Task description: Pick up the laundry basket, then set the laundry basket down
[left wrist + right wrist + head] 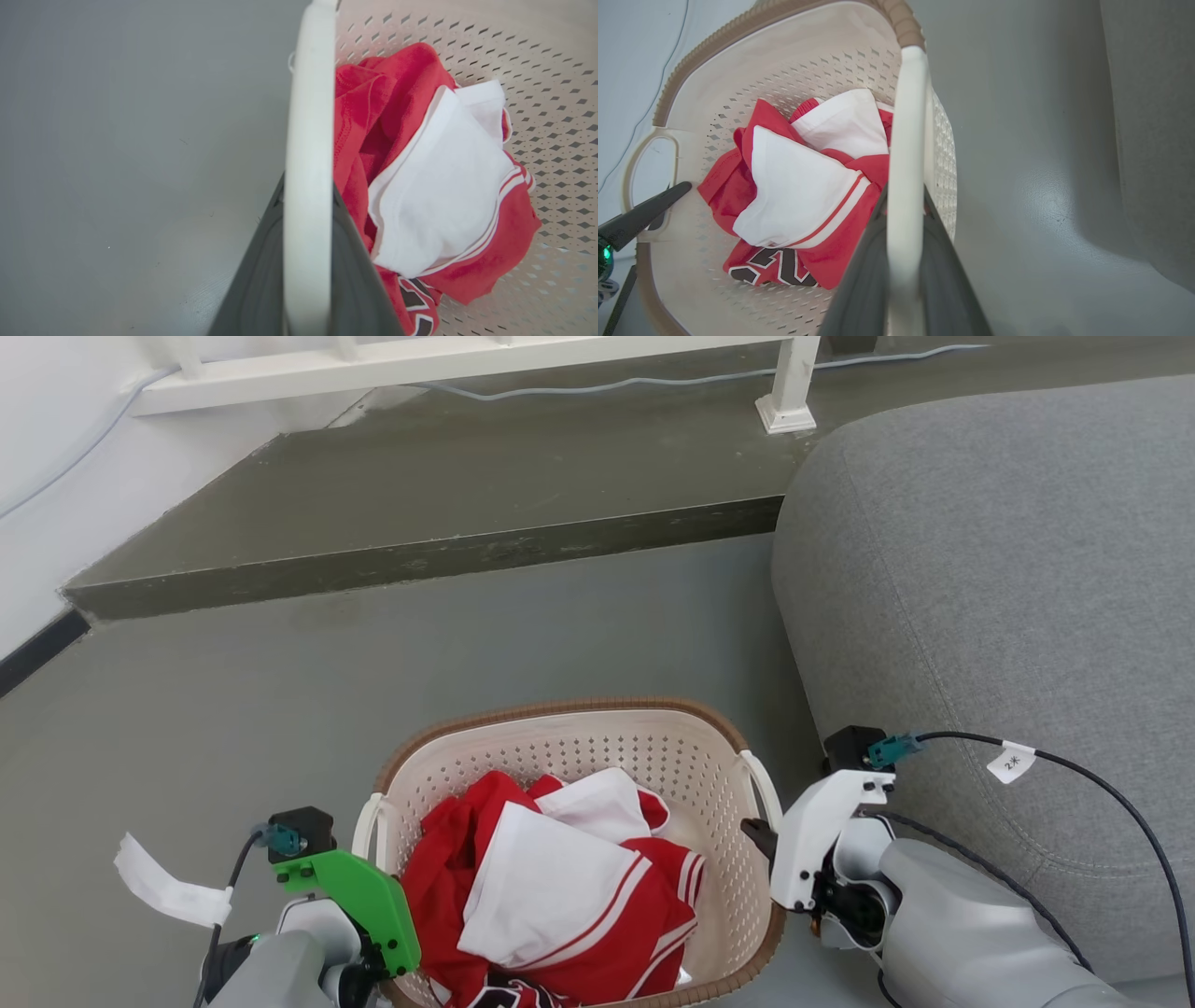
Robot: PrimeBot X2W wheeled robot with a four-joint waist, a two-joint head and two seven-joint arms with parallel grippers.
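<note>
The laundry basket is cream and perforated with a brown rim, and it sits low in the middle of the head view with red and white clothes inside. My left gripper is at its left white handle. In the left wrist view, my left gripper has both dark fingers shut on that handle. My right gripper is at the right handle, and the right wrist view shows my right gripper shut on it. I cannot tell whether the basket touches the floor.
A grey sofa stands close on the right of the basket. A raised step crosses the floor ahead, with a white railing post and a cable on it. A white wall runs along the left.
</note>
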